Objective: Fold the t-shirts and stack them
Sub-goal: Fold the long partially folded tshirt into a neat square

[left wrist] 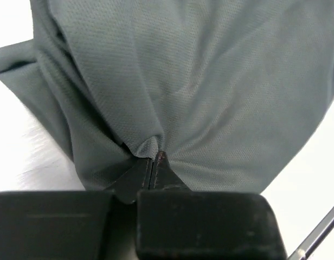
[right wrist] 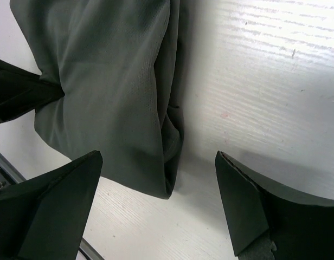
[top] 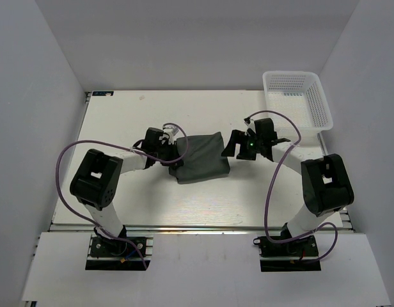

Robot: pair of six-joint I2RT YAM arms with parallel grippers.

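The left arm reaches in from the left side of the white table (top: 120, 192). The left gripper (top: 176, 155) sits at the left edge of the t-shirt (top: 202, 158). From above I cannot make out how its fingers stand. The left wrist view settles it: the left gripper (left wrist: 154, 160) has its two tips pressed together on a small peak of cloth, and creases fan out from that pinch.

The t-shirt lies near the middle of the table, between the two arms. It is dark grey-green and plain, folded into a rough, slightly skewed oblong with soft, uneven edges. Up close, the t-shirt (left wrist: 221, 92) shows a fine, dotted knit and loose folds bunched along its left side, none of which shows from above.

To its right, the right gripper (top: 230, 147) hovers just beside the shirt's right edge. The right wrist view shows the right gripper (right wrist: 159, 155) spread wide, with one finger over the table on either side and nothing between them but the cloth's edge below. In that view the t-shirt (right wrist: 113, 97) has a layered fold running along its border, and bare table beside it. A black shape meets the cloth at the far left; it is the left gripper.

In the far right corner stands a white plastic mesh basket (top: 320, 96), well apart from the shirt.
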